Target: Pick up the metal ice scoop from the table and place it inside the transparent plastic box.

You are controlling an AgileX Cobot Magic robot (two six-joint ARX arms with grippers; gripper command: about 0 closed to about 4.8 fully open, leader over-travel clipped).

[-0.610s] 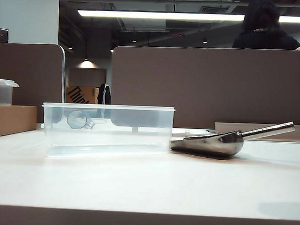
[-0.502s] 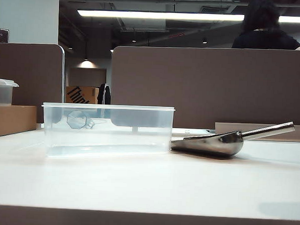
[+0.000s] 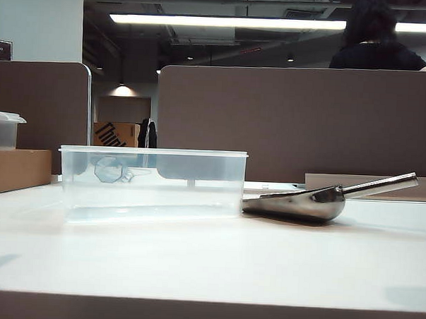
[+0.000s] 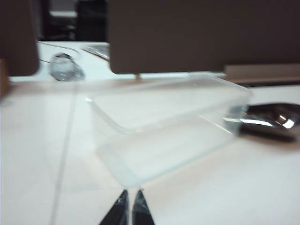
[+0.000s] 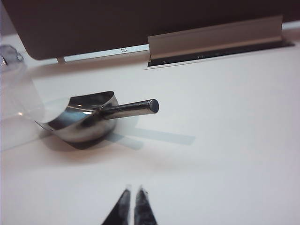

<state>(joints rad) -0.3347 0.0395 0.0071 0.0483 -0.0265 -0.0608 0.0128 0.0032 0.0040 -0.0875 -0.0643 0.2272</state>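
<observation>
While the metal ice scoop (image 3: 317,200) lies on the table (image 3: 209,258), neither arm has any hold on it. From the right arm's camera, the right gripper (image 5: 131,191) hangs low over bare white tabletop with its two dark fingertips pressed nearly together, holding nothing. The scoop (image 5: 89,119) sits well ahead of that claw, bowl down, its thin rod handle slanting up off the surface and pointing out to the right.

Over on the other side, the left gripper (image 4: 131,193) is likewise pinched narrow and empty. The transparent plastic box (image 4: 168,126) stands just ahead of those tips, one corner turned toward them, though that picture is blurred. Beyond the box's far end from this claw, a shiny bit of the scoop (image 4: 269,121) shows.

From across the room, the box (image 3: 152,185) and scoop rest side by side, the bowl's open end right by the box's wall; whether they touch I cannot tell. No arm shows there.
</observation>
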